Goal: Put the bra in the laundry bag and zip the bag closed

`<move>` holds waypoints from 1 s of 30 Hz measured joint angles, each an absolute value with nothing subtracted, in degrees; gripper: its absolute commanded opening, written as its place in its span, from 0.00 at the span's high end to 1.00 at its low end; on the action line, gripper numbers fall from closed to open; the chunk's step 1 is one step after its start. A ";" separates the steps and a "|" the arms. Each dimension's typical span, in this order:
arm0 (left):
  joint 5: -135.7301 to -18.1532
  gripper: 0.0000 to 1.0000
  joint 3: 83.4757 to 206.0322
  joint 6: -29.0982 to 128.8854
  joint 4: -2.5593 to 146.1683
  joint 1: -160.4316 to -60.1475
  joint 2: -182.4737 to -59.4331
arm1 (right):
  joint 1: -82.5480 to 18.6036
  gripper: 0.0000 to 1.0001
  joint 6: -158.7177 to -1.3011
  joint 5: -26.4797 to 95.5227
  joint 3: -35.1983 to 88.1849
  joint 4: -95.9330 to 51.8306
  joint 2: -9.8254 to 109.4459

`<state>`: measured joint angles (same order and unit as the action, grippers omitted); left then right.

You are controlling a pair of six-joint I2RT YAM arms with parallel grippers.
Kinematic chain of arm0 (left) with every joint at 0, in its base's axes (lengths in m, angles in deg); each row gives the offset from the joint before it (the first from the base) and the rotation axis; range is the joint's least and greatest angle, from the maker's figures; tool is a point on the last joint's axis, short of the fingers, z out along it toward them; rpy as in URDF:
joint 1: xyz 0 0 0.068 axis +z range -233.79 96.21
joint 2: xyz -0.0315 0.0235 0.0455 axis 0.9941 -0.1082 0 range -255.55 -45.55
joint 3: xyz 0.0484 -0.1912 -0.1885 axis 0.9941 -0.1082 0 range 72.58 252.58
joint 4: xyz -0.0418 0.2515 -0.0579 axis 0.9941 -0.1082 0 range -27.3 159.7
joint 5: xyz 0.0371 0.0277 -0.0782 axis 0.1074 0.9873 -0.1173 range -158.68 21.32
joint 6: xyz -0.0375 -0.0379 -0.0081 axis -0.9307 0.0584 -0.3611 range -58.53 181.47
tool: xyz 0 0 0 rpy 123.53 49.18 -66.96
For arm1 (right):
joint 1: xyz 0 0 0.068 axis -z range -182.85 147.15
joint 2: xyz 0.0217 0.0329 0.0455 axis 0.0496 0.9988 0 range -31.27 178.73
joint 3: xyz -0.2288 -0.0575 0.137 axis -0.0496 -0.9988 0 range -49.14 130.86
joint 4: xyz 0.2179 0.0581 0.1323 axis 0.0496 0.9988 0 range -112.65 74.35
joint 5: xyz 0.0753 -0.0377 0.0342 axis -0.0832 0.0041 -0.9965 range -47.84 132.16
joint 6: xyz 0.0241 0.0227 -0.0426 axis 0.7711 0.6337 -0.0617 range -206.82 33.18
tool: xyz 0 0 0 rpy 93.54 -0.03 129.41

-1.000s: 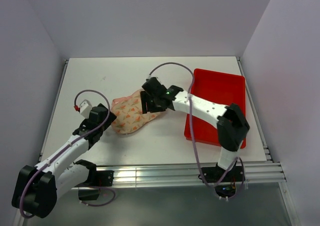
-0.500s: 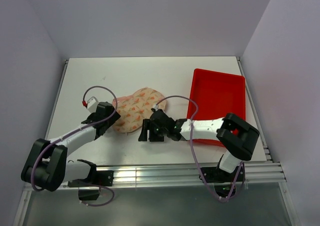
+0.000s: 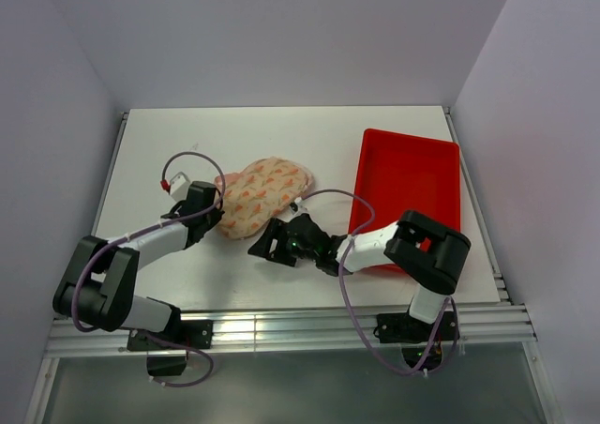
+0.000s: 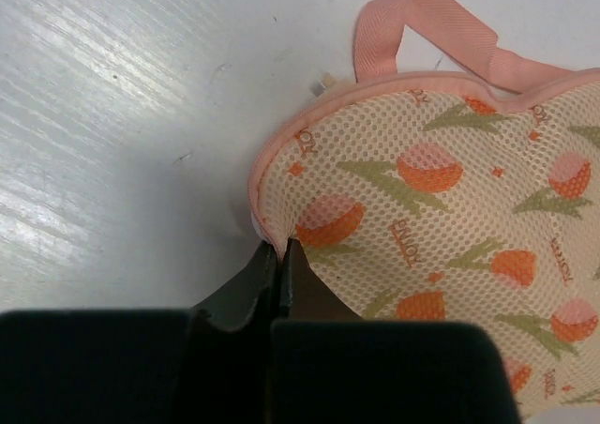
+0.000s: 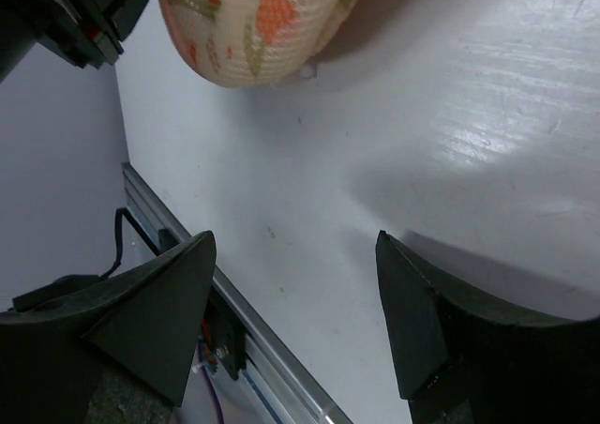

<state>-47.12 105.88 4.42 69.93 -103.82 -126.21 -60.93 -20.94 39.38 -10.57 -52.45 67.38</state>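
Observation:
The laundry bag (image 3: 267, 193) lies shut on the white table, a two-lobed cream case with orange-red print. In the left wrist view its mesh face (image 4: 441, 246) fills the right side, with the pink loop (image 4: 427, 16) at the top. My left gripper (image 3: 217, 219) is shut on the bag's pink rim (image 4: 281, 248) at its left end. Lower down, just in front of the bag, my right gripper (image 3: 257, 249) stands open over bare table (image 5: 292, 246), with the bag's end (image 5: 262, 21) above it and nothing between its fingers. The bra is out of view.
A red plastic tray (image 3: 412, 175) stands at the right, under the right arm's elbow. The aluminium rail (image 5: 234, 335) along the table's near edge runs close beneath the right gripper. The left arm (image 5: 80, 16) shows at the upper left of the right wrist view.
My left gripper has closed on the bag's left rim. The right arm has pulled off the bag and swung toward the near edge. The bag shifted slightly back and right.

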 measured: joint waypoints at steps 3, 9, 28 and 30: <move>-48.41 1.00 105.86 3.67 70.30 -103.80 -126.17 | -60.93 0.23 -19.89 40.71 -10.95 -54.37 67.62; -52.93 1.00 103.72 2.21 71.22 -103.80 -123.83 | -60.93 0.23 -18.88 44.27 -11.38 -56.21 67.62; -65.28 1.00 98.45 -4.26 73.38 -103.80 -119.89 | -60.93 0.25 -14.20 48.75 -13.11 -63.42 71.32; -65.96 1.00 97.95 -4.81 73.56 -103.80 -119.61 | -60.93 0.26 -14.20 49.12 -13.11 -63.62 71.32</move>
